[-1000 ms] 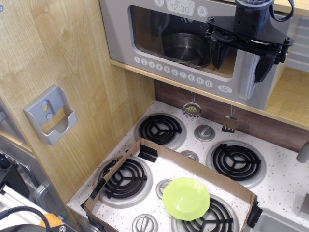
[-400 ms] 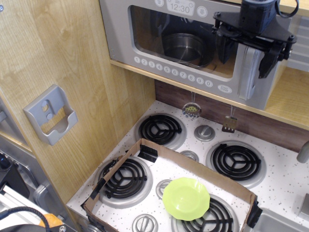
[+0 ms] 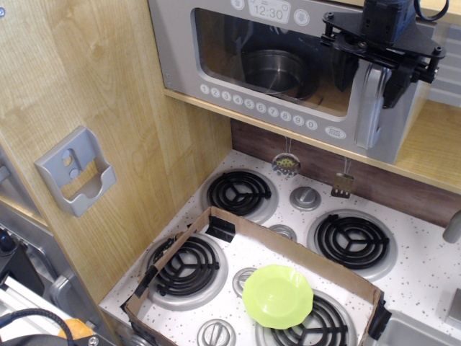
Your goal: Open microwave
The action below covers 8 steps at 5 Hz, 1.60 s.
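The grey microwave [image 3: 180, 50] sits on a wooden shelf at the top, with its door closed. It has a 12:30 clock display [image 3: 268, 11] and a row of round white buttons [image 3: 259, 108]. A metal pot [image 3: 274, 72] shows through the window. The vertical silver handle [image 3: 369, 119] is at the door's right side. My black gripper [image 3: 372, 85] is in front of the top of the handle. It is open, with one finger on each side of the handle. I cannot tell whether the fingers touch the handle.
A grey wall bracket [image 3: 75, 171] hangs on the wooden panel at the left. Below is a toy stove [image 3: 425, 267] with several black burners. A low cardboard frame [image 3: 288, 241] lies on the stove and holds a green plate [image 3: 277, 295]. Two small utensils [image 3: 286, 164] hang under the shelf.
My gripper has moved right and slightly up across the microwave door. It is still straddling the handle's top. The door has not moved.
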Each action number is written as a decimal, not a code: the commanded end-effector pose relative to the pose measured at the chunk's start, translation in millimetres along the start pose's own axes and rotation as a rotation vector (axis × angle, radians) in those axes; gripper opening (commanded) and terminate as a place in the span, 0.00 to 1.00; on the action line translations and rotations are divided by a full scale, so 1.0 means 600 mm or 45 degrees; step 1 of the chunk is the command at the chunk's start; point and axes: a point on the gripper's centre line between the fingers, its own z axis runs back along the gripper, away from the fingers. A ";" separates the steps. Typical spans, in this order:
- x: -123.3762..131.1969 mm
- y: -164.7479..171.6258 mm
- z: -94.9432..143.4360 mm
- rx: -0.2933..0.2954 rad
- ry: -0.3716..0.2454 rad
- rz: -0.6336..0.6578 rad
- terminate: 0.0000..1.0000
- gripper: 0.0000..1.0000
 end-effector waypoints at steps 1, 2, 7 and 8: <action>-0.019 0.012 0.008 -0.007 -0.059 0.095 0.00 0.00; -0.069 0.019 -0.001 0.005 -0.024 0.192 0.00 0.00; -0.261 -0.139 -0.046 0.099 0.018 0.896 0.00 1.00; -0.219 -0.175 -0.052 0.090 0.017 0.776 0.00 1.00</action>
